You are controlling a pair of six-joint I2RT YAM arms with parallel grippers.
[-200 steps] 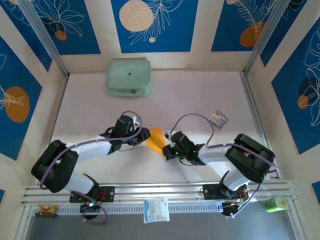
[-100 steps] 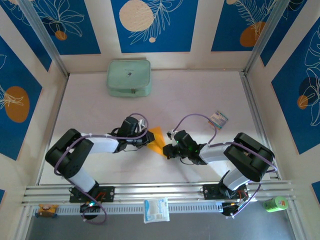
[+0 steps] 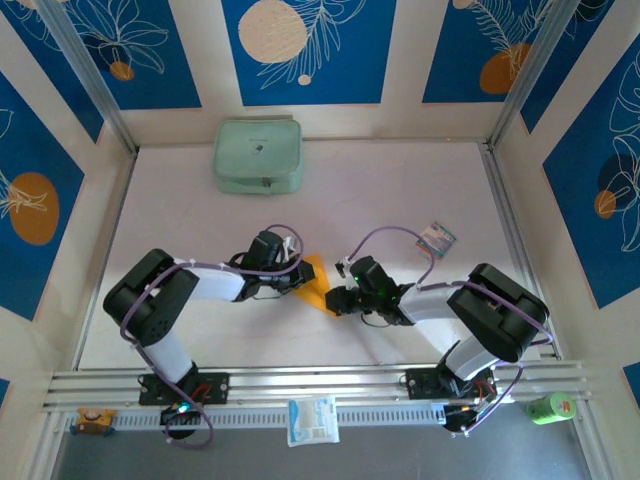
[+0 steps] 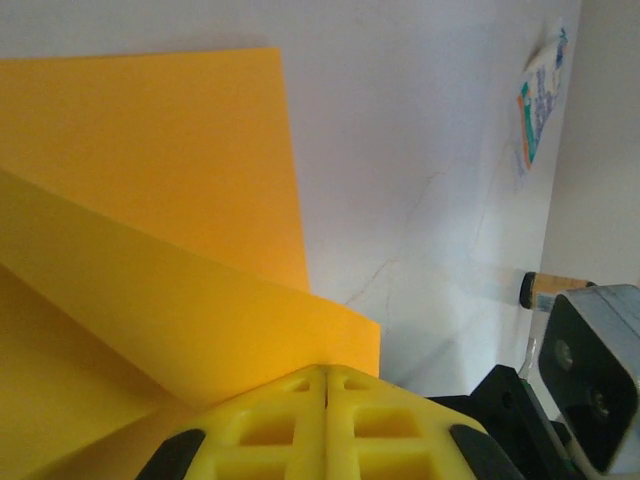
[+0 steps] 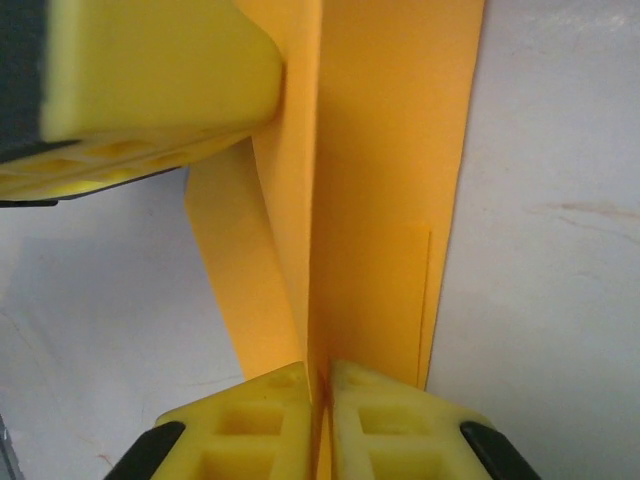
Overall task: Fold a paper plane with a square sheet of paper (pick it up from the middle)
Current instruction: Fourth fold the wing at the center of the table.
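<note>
Mid-fold here, I'd say, and a long way from done. The paper (image 3: pixel 318 282) sits right between the two grippers, low over the table (image 3: pixel 400 190).

The left gripper (image 4: pixel 326 372) is clamped tight on one edge. From its own view the sheet fans out ahead of it, with one layer bent up just in front of the fingertips and a flatter flap beyond that.

The right gripper (image 5: pixel 320 372) faces it from the opposite side. Its jaws look slightly open around the paper, right where a crease runs straight out ahead of them. The left gripper's yellow finger (image 5: pixel 150 80) is ahead and to the left, touching the sheet's far end.

My read is that this is the first lengthwise fold, with both grippers at the two ends of the crease.

Next move probably needs one side to stay put as an anchor while the other lets go or presses along the crease to sharpen it. Both flaps have to line up first, and neither arm should pull away, since thin paper like this could tear or slip out.
</note>
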